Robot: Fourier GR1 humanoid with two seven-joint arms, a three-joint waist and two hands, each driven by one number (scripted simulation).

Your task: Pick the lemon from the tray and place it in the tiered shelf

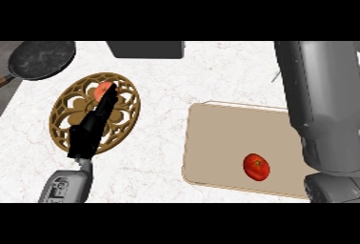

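Observation:
A beige tray (218, 143) lies on the counter at the right. A red round fruit (256, 167) that looks like a tomato rests on it near the front. At the left stands the golden openwork tiered shelf (67, 102), seen from above. My left hand (91, 126) stretches over the shelf with straight fingers. Its fingertips (109, 97) touch a small orange-red object (104, 87) on the shelf's far part, and the hand partly hides that object. My right forearm (316, 105) runs up the right edge above the tray. Its hand does not show.
A dark frying pan (41, 59) sits at the back left, its handle pointing off the left edge. A dark box (146, 49) stands at the back centre. Bare marble counter (165, 119) lies between shelf and tray.

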